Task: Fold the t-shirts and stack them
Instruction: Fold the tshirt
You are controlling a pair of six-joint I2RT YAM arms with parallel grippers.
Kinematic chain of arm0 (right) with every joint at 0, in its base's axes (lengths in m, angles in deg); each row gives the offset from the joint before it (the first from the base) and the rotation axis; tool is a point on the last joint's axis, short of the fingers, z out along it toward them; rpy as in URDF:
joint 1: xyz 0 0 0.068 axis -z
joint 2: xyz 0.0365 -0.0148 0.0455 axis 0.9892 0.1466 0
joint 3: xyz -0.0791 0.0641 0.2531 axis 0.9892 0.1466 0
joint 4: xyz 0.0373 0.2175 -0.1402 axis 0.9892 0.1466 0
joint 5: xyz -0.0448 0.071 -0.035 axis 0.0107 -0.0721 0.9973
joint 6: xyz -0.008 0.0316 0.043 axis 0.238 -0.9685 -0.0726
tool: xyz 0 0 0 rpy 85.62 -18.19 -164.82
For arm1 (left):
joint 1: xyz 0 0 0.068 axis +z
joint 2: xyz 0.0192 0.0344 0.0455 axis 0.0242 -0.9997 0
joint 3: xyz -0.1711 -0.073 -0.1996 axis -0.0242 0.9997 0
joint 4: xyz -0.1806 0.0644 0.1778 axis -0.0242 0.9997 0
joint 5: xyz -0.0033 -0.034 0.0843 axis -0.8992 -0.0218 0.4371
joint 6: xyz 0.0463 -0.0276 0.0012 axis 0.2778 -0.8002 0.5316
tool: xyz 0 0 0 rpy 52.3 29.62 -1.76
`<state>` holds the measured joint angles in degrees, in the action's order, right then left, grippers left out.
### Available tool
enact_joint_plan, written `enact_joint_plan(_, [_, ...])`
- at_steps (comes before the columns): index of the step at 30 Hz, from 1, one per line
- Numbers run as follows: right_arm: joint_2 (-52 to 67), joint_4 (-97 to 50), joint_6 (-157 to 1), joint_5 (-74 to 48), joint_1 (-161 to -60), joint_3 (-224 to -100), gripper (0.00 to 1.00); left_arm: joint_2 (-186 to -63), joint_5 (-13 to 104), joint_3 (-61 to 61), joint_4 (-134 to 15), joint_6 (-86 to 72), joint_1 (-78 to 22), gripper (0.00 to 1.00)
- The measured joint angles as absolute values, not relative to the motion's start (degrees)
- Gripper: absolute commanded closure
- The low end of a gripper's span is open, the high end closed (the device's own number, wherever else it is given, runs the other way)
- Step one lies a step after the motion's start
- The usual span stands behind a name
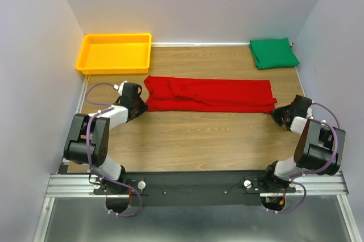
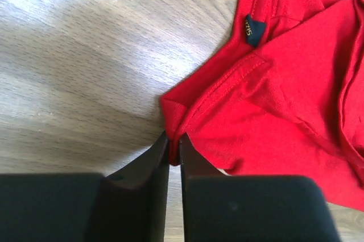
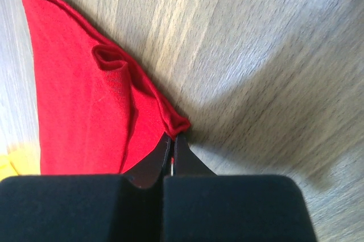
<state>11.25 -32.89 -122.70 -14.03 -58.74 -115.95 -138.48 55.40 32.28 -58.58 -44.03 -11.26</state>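
The red t-shirt (image 1: 209, 94) lies folded into a long strip across the middle of the table. My left gripper (image 1: 140, 104) is shut on its near left corner; the left wrist view shows the jaws pinching red cloth (image 2: 227, 111) beside the collar label (image 2: 254, 30). My right gripper (image 1: 278, 114) is shut on the near right corner; the right wrist view shows the hem (image 3: 91, 100) pinched at my gripper's tips (image 3: 173, 137). The green t-shirt (image 1: 273, 53) lies folded at the back right corner.
A yellow plastic tray (image 1: 116, 53) sits at the back left. Grey walls close in the table on the left, back and right. Bare wood (image 1: 199, 140) lies between the red shirt and the arm bases.
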Motion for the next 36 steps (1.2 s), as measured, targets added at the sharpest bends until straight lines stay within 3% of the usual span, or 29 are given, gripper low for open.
enact_joint_plan(10, [10.7,-28.0,-118.9,-12.1,-58.3,-118.1,0.99,-138.1,57.7,30.6,-53.9,-41.6,-8.6,1.0])
enact_joint_plan(22, [4.0,-12.0,-111.6,-8.3,-58.4,-119.0,0.99,-126.0,62.2,32.8,-40.8,-35.4,-7.9,0.99])
enact_joint_plan(27, [4.2,-9.7,-109.8,-8.3,-58.4,-119.9,0.99,-125.4,62.1,33.5,-40.0,-33.9,-7.9,0.82])
enact_joint_plan(31, [5.2,-9.4,-109.0,-9.0,-58.3,-120.6,0.93,-126.7,60.3,36.3,-40.1,-33.6,-7.7,0.71])
enact_joint_plan(35, [5.7,-9.3,-107.8,-9.8,-58.2,-121.2,0.78,-126.1,59.6,36.8,-40.9,-33.9,-7.1,0.53])
enact_joint_plan(36, [5.7,-9.2,-107.3,-9.9,-58.2,-121.3,0.66,-125.6,59.7,36.9,-40.8,-33.9,-7.1,0.49])
